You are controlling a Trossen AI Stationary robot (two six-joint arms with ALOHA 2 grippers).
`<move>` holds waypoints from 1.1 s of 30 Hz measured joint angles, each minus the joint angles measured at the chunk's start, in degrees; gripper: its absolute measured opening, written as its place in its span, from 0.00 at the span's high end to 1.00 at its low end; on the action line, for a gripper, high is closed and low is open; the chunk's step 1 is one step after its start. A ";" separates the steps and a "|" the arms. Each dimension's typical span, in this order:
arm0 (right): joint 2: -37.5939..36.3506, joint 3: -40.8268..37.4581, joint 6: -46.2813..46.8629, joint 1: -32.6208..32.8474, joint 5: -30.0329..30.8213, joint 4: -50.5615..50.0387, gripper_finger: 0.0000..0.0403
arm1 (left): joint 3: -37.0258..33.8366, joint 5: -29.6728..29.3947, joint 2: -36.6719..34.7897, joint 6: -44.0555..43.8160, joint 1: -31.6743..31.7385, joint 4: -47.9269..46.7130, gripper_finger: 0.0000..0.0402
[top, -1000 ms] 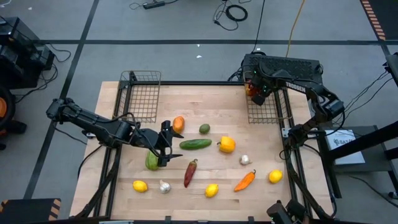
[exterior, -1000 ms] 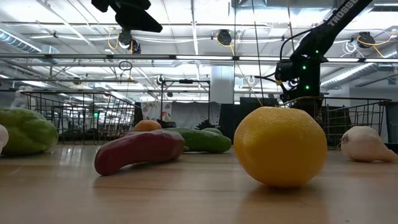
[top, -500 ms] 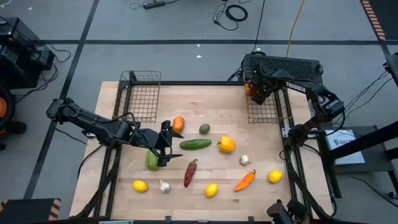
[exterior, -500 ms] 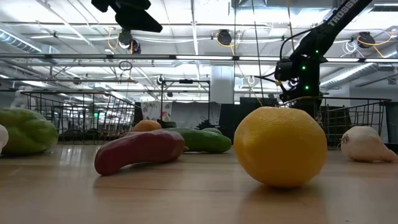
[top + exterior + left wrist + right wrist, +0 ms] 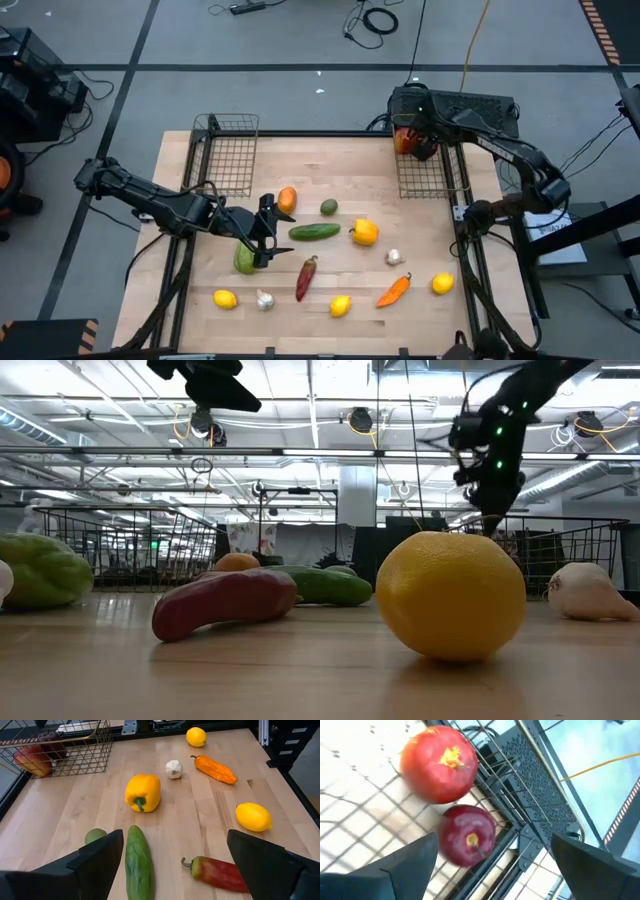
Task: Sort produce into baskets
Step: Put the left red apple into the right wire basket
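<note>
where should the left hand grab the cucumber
Across the middle of the cucumber, coming straight down from above. It lies flat and long on the table, narrow enough to fit between the fingers, with bare wood on both long sides; the left hand is open beside it.

Wooden table (image 5: 330,160), floor cables (image 5: 378,18)

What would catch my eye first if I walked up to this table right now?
Probably the bright produce scattered over the wooden table: a yellow pepper mid-table beside a long cucumber, with lemons along the near edge. Next, the right pincer hanging open above the right basket, where two red apples lie in a corner. The left pincer, also open, sits by the green squash.
</note>
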 joint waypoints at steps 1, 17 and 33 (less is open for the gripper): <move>-0.93 0.09 0.62 0.46 -0.98 -1.31 0.07 | 0.00 0.02 0.00 0.00 0.00 0.00 0.10; 0.13 0.09 9.97 6.54 -3.46 -11.99 0.38 | 0.00 0.01 -0.02 0.07 0.00 1.55 0.10; 11.45 0.06 10.15 6.27 -2.83 -11.38 0.78 | 0.00 0.02 -0.02 0.11 0.00 1.26 0.10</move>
